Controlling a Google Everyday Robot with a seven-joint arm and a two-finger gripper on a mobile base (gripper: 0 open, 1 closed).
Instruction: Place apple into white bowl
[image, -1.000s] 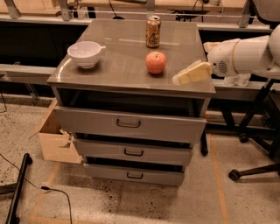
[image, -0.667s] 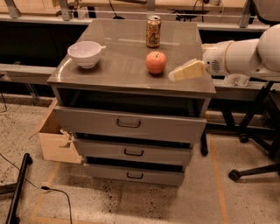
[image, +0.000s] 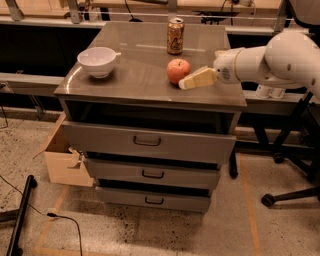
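The reddish-orange apple (image: 178, 70) sits on the steel cabinet top (image: 135, 80), right of centre. The white bowl (image: 97, 61) stands upright and empty near the top's left edge, well apart from the apple. My gripper (image: 186, 84) comes in from the right on a white arm (image: 265, 62). Its cream-coloured tip lies low over the top, just right of and in front of the apple, at or almost at its lower right side.
A gold-brown soda can (image: 175, 35) stands upright behind the apple. The cabinet has three drawers (image: 147, 142) below. An open cardboard box (image: 65, 157) sits on the floor at the left. A chair base (image: 287, 192) stands at the right. A cable (image: 60, 220) runs across the floor.
My gripper has moved left along the cabinet top, from near the right edge to right beside the apple. The apple, bowl and can have not moved.
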